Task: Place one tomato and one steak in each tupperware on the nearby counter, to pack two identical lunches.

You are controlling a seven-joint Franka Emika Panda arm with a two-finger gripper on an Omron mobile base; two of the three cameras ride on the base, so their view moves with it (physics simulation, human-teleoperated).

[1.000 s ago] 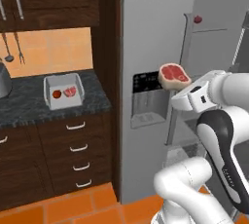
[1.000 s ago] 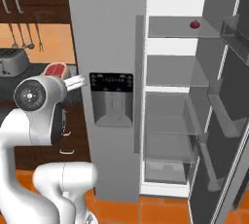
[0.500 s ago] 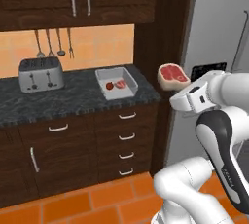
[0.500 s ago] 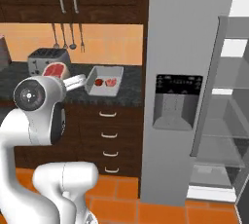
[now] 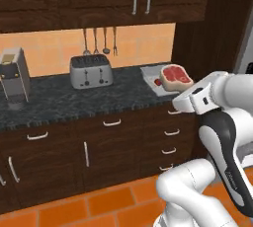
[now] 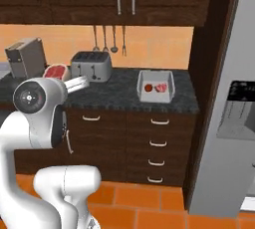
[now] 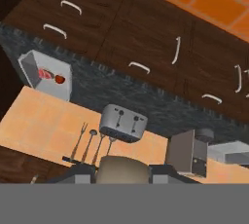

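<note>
1. The white arm's hand (image 5: 174,89) is clamped on a raw red steak with a pale fat rim (image 5: 174,75), carried flat, high above the floor and level with the counter's edge. In the right base view the same steak (image 6: 56,70) shows just past the arm's round joint.

2. One light grey-white rectangular plastic tupperware (image 6: 156,85) sits on the black-grey speckled stone counter (image 6: 119,89), near its right end beside the tall dark cabinet. It already holds a small red tomato (image 6: 148,87) at about 9 o'clock inside and a second steak (image 6: 161,88) at about 3 o'clock, so I judge this tub packed.

3. A silver four-slot toaster (image 5: 90,70) stands against the orange wall, with four hanging utensils (image 5: 99,40) above it and a grey boxy coffee machine (image 5: 14,77) well off towards 9 o'clock.

4. In the hand view, which is rolled over, a second tupperware's pale rim (image 7: 230,151) appears just past the coffee machine, at the opposite end from the packed tub (image 7: 46,74). Its contents cannot be made out.

5. The turning point, as I judge it: the carried steak belongs in that far tub, which from the left base view would lie towards 9 o'clock of the hand, beyond the toaster and coffee machine. The filled tub is the nearer one, just behind the hand, so dropping it there would be the mistake.
</note>
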